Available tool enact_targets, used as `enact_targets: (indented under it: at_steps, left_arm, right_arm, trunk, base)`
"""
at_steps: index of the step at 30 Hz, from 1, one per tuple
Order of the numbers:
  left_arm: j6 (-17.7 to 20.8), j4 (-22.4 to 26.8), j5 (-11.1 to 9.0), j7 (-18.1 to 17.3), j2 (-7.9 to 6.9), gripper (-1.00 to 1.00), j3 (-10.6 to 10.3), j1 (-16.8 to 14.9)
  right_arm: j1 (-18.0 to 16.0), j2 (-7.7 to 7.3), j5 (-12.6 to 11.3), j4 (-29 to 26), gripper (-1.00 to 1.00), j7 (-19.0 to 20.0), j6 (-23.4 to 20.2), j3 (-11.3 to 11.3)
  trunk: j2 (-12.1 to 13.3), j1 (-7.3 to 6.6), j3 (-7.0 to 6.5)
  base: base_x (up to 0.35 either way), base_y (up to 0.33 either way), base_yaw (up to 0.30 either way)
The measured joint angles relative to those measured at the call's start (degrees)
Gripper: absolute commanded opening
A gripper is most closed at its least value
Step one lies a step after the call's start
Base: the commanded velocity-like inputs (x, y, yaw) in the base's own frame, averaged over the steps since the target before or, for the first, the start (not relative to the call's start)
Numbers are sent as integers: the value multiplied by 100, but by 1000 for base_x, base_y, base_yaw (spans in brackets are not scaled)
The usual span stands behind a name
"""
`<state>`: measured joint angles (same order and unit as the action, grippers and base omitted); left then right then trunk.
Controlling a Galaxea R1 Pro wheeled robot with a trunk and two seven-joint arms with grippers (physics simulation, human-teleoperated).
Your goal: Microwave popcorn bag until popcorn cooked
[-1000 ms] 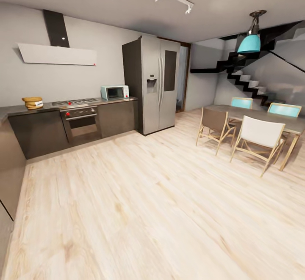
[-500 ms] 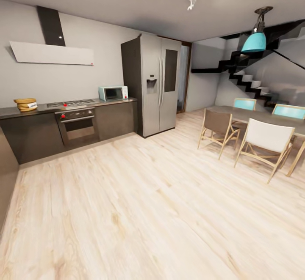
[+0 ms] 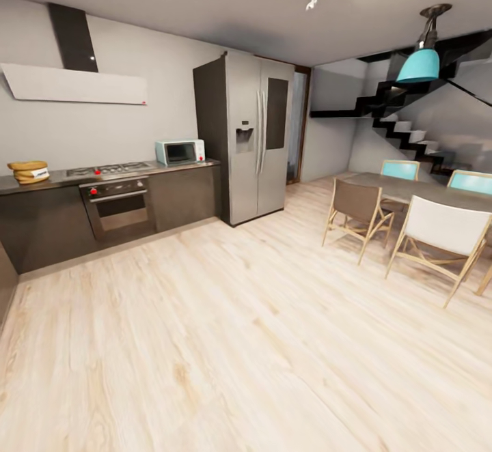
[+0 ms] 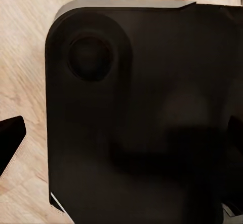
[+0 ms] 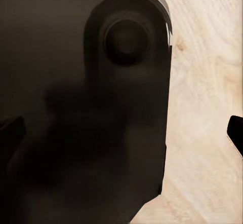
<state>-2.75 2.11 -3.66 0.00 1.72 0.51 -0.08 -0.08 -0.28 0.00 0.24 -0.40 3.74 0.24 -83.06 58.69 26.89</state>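
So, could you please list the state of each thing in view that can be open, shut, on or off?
microwave: door shut, sitting on the countertop.
popcorn bag: upright on the countertop, far from the microwave.
oven: door shut.
fridge: both doors shut.
hob: no flame visible.
pendant lamp: cannot tell if lit.

Left wrist camera looks down at robot's dark base (image 4: 142, 122) over pale wood floor (image 4: 20, 46) — left gripper's finger tips (image 4: 10, 143) barely visible at frame edges, spread wide. Right wrist view alike: base, right gripper's fingertips (image 5: 236, 133) at edges — parted.
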Motion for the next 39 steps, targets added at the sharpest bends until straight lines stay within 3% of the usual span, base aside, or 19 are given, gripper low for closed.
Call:
enact_targets:
  at_steps: [17, 39]
  left_arm:
    - [5, 0, 0, 0, -3, 100, 0, -2]
    - [8, 0, 0, 0, 3, 100, 0, -2]
  right_arm:
    - [0, 2, 0, 0, 100, 1, 4, -15]
    - [0, 2, -4, 0, 100, 0, 26, -8]
  trunk:
    - [0, 0, 0]
    - [0, 0, 0]
  base:
    - [332, 0, 9]
    - [332, 0, 235]
